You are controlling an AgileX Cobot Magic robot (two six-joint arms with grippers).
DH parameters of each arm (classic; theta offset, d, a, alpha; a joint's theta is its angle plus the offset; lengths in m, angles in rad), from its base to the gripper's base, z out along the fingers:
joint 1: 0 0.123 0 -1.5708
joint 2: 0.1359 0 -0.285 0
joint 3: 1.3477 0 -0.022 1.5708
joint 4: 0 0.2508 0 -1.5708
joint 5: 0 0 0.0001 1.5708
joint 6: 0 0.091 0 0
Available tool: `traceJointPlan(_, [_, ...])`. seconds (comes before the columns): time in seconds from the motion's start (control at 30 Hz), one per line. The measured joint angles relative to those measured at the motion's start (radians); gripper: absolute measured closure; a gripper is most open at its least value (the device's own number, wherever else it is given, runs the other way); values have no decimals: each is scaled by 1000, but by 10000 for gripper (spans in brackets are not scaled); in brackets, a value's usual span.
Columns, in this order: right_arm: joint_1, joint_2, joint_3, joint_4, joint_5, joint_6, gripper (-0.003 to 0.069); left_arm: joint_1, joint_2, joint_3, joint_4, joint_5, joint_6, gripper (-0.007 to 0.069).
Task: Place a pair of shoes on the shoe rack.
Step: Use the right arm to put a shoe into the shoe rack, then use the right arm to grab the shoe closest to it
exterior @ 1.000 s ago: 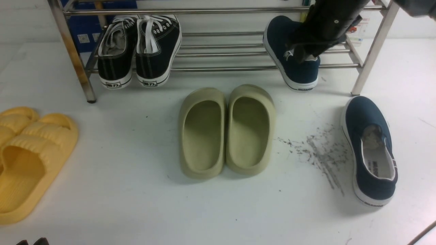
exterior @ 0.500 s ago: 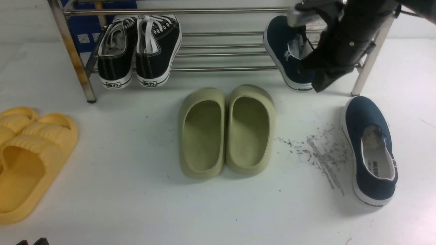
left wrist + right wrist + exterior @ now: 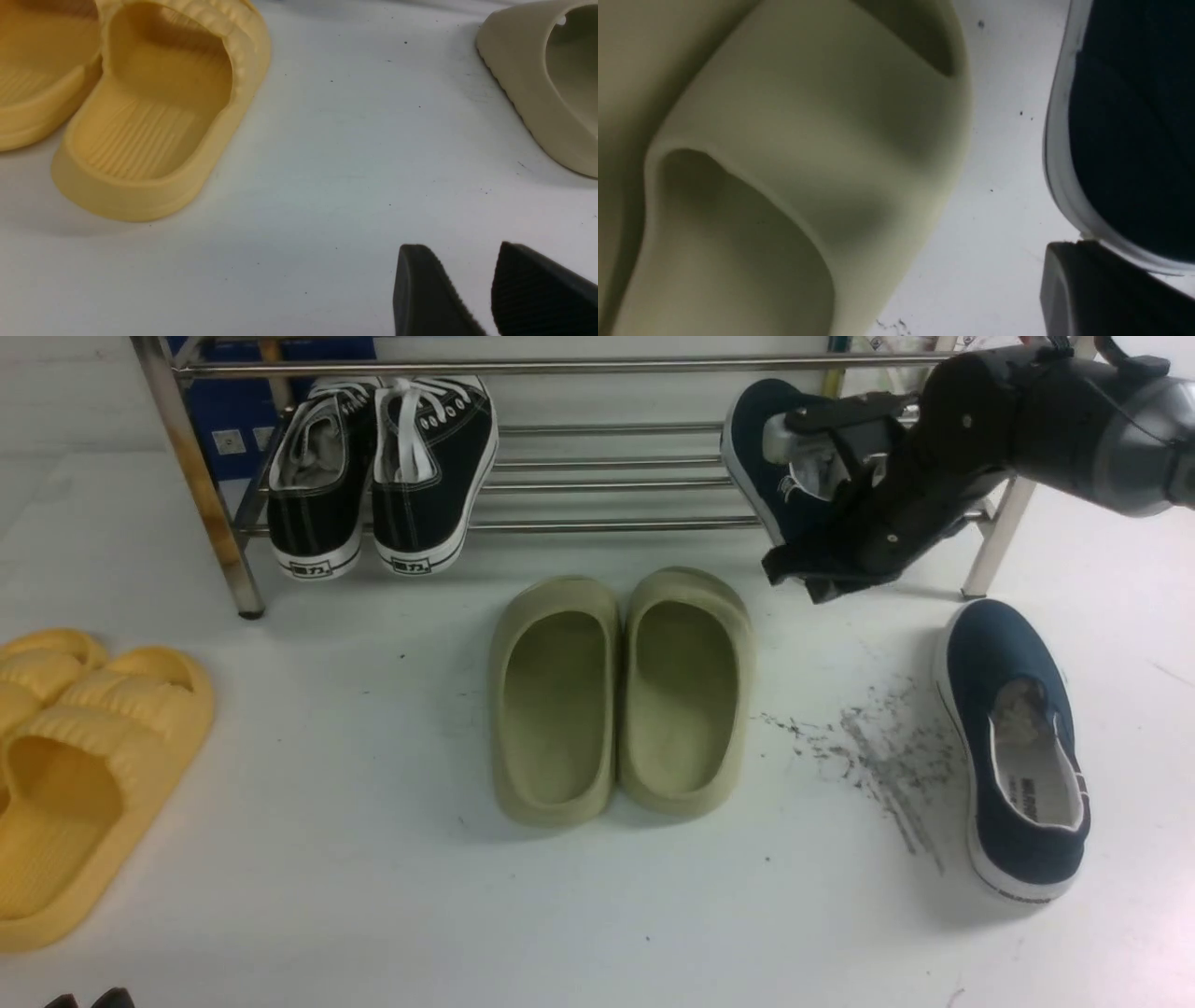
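Right claw (image 3: 808,577) has come down and away from the shoe opening where it sat a second ago. It now hangs just in front of the right end of the shoe rack (image 3: 607,525), above the surface (image 3: 373,896). It is shut; the front view shows it as a dark mass, and the right wrist view shows one finger (image 3: 1111,289). No object is seen in it.

First navy shoe (image 3: 754,443) is on the rack's right end, toe raised toward the far edge and partly hidden by the arm. Second navy shoe (image 3: 1013,747) lies flat on the surface near the right edge, beside dark scuff marks (image 3: 878,756).

Left claw (image 3: 462,254) is low at the near-left corner, fingers parted by a narrow gap and holding nothing.

Black sneakers (image 3: 383,476) occupy the rack's left end. Olive slippers (image 3: 621,700) sit mid-surface, and yellow slippers (image 3: 84,756) lie at the left edge.
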Motion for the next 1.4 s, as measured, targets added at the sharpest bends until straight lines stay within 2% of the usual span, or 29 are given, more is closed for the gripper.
traceJointPlan(0.9, [-5, 101, -184, -12, 16, 14, 645, 0, 0, 0, 0, 0, 0, 386])
traceJointPlan(1.23, [-10, -61, -167, -21, 271, -31, 639, 0, 0, 0, 0, 0, 0, 386])
traceJointPlan(1.33, [-10, -164, -97, -23, 299, -34, 639, 0, 0, 0, 0, 0, 0, 386])
traceJointPlan(1.4, [-10, -294, 37, -26, 296, -22, 636, 0, 0, 0, 0, 0, 0, 386])
